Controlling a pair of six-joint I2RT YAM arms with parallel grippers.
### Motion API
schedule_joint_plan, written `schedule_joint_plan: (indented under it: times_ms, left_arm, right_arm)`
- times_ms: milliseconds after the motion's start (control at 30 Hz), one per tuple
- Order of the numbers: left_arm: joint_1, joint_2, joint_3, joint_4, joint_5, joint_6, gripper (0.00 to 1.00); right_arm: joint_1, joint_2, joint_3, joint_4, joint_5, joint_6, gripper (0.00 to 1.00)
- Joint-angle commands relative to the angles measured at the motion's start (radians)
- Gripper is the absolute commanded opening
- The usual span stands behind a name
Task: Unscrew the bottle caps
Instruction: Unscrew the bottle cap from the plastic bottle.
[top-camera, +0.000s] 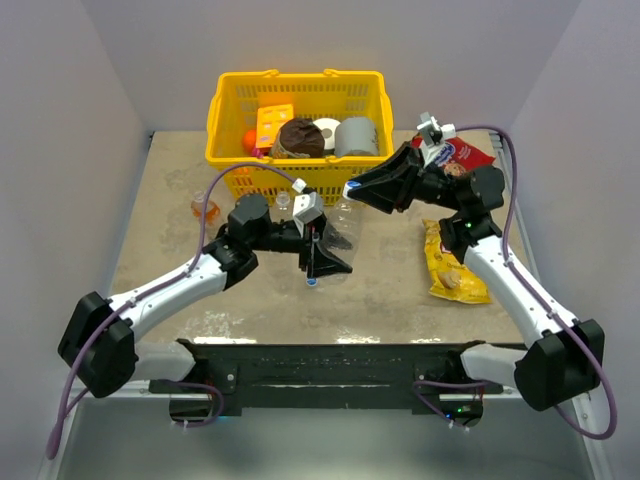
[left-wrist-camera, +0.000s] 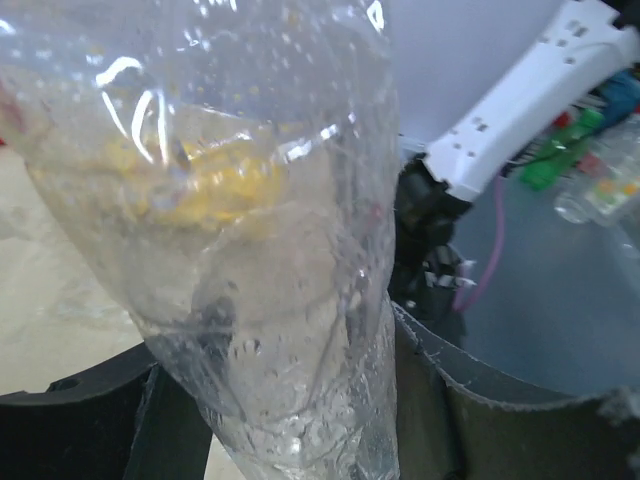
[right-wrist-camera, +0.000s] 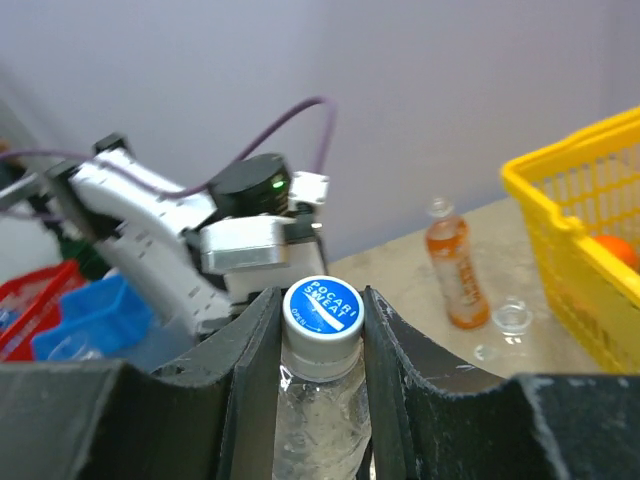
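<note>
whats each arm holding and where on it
One clear bottle, shared: left gripper clamps its body, right gripper is shut on its blue cap.

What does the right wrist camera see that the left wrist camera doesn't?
Only the right wrist view shows the blue cap pinched between the right fingers, plus the orange drink bottle and the yellow basket. Only the left wrist view shows the wet, crinkly body of the clear bottle up close, sitting between the left fingers. Both views share that same clear bottle: one sees its top, the other its body.
</note>
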Motion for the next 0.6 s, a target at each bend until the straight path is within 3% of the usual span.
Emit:
schedule_joint_plan:
  times_ms: [0, 100, 267, 400, 567]
  left_arm:
    - [-0.029, -0.01, 0.016, 0.267, 0.341, -0.055, 0.46]
    - [-0.029, -0.011, 0.02, 0.267, 0.366, -0.056, 0.43]
    - [-0.029, -0.015, 0.019, 0.264, 0.347, -0.052, 0.39]
    - [-0.03, -0.019, 0.054, 0.062, 0.234, 0.098, 0.36]
    - [-0.032, -0.031, 0.07, -0.055, 0.041, 0.177, 0.35]
  right_arm:
    - [0.004, 0.065, -0.001, 0.166, -0.281, 0.07, 0.0]
    - [0.004, 0.063, 0.012, 0.145, -0.322, 0.041, 0.0]
    - [0.004, 0.031, 0.084, -0.206, -0.309, -0.222, 0.0]
    - [0.004, 0.007, 0.094, -0.287, -0.2, -0.249, 0.02]
    - [0.004, -0.032, 0.121, -0.394, -0.034, -0.283, 0.36]
